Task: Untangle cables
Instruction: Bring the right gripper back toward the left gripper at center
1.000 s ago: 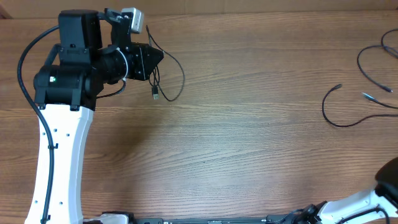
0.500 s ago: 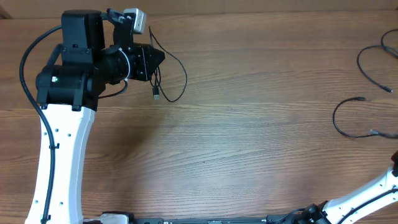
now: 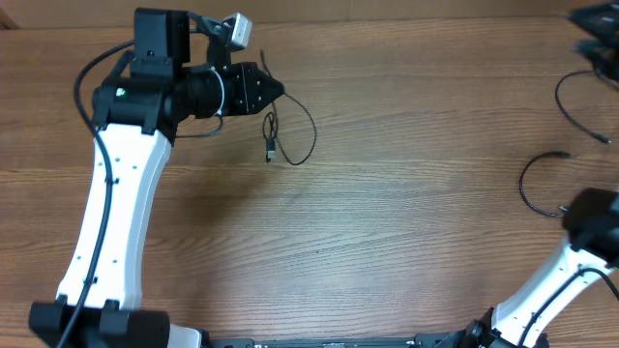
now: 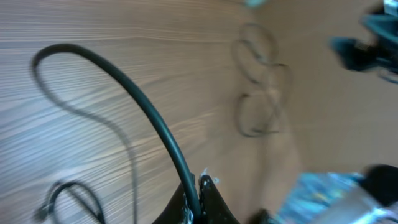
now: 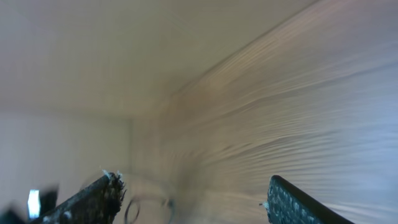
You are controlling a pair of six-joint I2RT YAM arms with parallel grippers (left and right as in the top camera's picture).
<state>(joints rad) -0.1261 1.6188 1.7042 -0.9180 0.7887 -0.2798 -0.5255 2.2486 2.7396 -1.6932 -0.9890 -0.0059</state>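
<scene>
Now L claw (image 4: 200,190) clenched on black cable (image 4: 127,93), R claw (image 5: 194,190) released above wood table (image 5: 298,93)

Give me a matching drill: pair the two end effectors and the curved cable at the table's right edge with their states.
Things: 1 left end effector; 2 right end effector; 3 curved cable.
States: A lying loose on the table; B open, holding nothing; C shut on a looped cable.
Pairs: 1-C; 2-B; 3-A.
</scene>
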